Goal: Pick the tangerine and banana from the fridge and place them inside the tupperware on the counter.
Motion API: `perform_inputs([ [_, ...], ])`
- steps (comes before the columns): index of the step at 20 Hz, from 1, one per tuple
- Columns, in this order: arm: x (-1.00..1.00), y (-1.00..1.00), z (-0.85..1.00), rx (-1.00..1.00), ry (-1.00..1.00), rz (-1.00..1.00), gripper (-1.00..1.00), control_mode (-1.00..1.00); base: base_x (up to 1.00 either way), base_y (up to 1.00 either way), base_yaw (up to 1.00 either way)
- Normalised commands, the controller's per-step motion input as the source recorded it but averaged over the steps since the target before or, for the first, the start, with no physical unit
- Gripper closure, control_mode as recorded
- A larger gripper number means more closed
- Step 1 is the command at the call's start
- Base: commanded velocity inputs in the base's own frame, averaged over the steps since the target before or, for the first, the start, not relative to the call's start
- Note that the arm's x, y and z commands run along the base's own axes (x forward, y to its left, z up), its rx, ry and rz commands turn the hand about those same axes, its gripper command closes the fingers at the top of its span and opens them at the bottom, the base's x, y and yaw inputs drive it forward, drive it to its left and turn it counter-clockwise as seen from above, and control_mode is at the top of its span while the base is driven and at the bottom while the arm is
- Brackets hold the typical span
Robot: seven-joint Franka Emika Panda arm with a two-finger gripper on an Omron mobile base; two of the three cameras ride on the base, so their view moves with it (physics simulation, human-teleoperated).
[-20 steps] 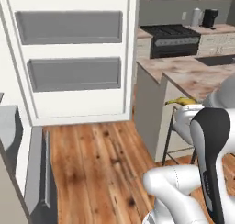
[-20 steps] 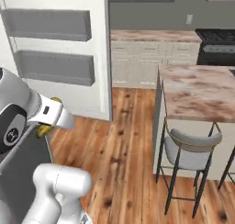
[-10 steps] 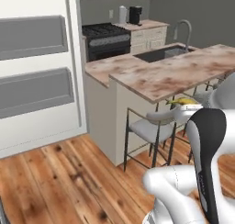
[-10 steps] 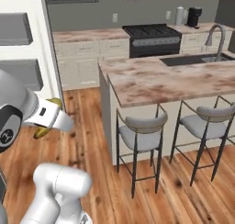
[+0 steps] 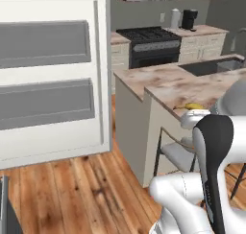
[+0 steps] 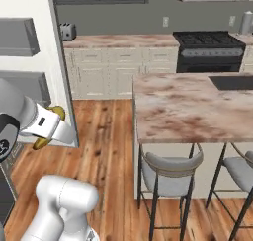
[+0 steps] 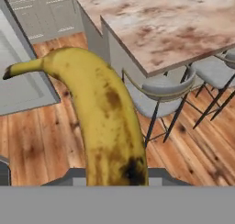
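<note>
view swung to island (image 6: 188, 106), banana (image 7: 103, 122) gripped

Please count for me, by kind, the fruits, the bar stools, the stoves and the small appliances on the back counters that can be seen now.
Fruit: 1, the banana, held in the shut jaws.
Bar stools: 2, one near, one at the right edge.
Stoves: 1, the black stove.
Small appliances: 3, toaster, kettle, coffee maker.
Total: 7.
</note>
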Motion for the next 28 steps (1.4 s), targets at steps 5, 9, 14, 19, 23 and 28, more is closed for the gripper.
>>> perform_inputs([
  [5, 0.00, 0.00, 0.00, 0.00, 0.00, 0.00, 1.00, 1.00, 0.33, -0.66, 0.46],
  [9, 0.00, 0.00, 0.00, 0.00, 0.00, 0.00, 1.00, 1.00, 0.17, -0.71, 0.11],
  [14, 0.00, 0.00, 0.00, 0.00, 0.00, 0.00, 1.00, 1.00, 0.37, -0.40, 0.00],
  [19, 0.00, 0.00, 0.00, 0.00, 0.00, 0.00, 1.00, 1.00, 0.37, -0.35, 0.01],
  [23, 0.00, 0.00, 0.00, 0.00, 0.00, 0.00, 1.00, 1.00, 0.38, -0.38, 0.05],
  [28, 0.00, 0.00, 0.00, 0.00, 0.00, 0.00, 1.00, 1.00, 0.41, -0.30, 0.15],
])
